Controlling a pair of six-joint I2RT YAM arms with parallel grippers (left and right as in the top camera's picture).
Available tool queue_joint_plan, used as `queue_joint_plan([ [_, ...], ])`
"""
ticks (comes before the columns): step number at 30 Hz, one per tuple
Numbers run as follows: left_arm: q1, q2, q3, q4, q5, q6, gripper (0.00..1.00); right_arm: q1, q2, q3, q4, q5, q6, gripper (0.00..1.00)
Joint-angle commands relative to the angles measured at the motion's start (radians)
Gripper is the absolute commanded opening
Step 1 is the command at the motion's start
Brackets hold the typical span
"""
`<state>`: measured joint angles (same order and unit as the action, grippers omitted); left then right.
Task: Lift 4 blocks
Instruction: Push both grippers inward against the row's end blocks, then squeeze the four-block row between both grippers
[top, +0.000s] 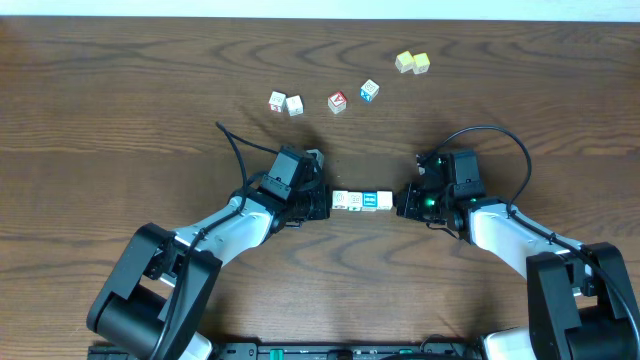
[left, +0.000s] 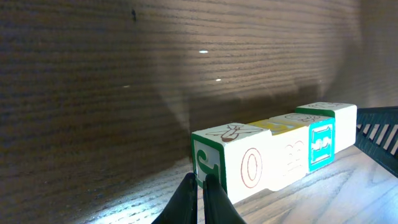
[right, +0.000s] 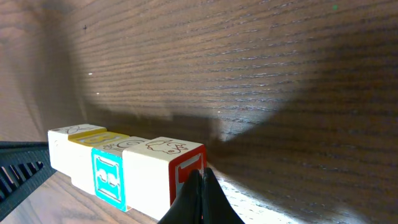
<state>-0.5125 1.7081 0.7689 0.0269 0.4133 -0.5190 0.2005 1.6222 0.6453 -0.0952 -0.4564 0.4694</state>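
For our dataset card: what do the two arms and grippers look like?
The left arm and right arm have white link shells with black joints. The left gripper and right gripper are black with slim dark fingers. A black cable loops from each wrist.

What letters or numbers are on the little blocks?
"O": side of the end block in the row.
"J", green, probably: that block's end face.
Other blocks: pictures or blurred marks, unreadable.
Loose cubes farther back: too small to read.
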Motion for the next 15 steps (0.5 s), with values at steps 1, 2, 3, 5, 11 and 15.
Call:
queue_joint_plan([
  [1, -0.004, 0.011, -0.008, 0.006, 0.024, 0.019, 0.07, -0.003, -0.008, -0.004, 0.003, -0.020, -0.014, 0.01],
  [2, -0.004, 0.011, -0.008, 0.006, 0.025, 0.021, 0.07, -0.003, -0.008, -0.004, 0.003, -0.020, -0.014, 0.01],
  [3, -0.004, 0.011, -0.008, 0.006, 0.025, 0.021, 0.07, -0.003, -0.008, -0.004, 0.003, -0.021, -0.014, 0.01],
  [5, -0.004, 0.011, -0.008, 0.009, 0.025, 0.021, 0.07, -0.003, -0.008, -0.004, 0.003, -0.025, -0.014, 0.01],
  [11, -0.004, 0.011, -0.008, 0.018, 0.052, 0.037, 0.07, -0.003, -0.008, -0.004, 0.010, -0.037, -0.014, 0.01],
  [15, -0.004, 0.011, -0.008, 0.018, 0.051, 0.037, 0.07, -0.003, -0.008, -0.004, 0.017, -0.050, -0.015, 0.01],
])
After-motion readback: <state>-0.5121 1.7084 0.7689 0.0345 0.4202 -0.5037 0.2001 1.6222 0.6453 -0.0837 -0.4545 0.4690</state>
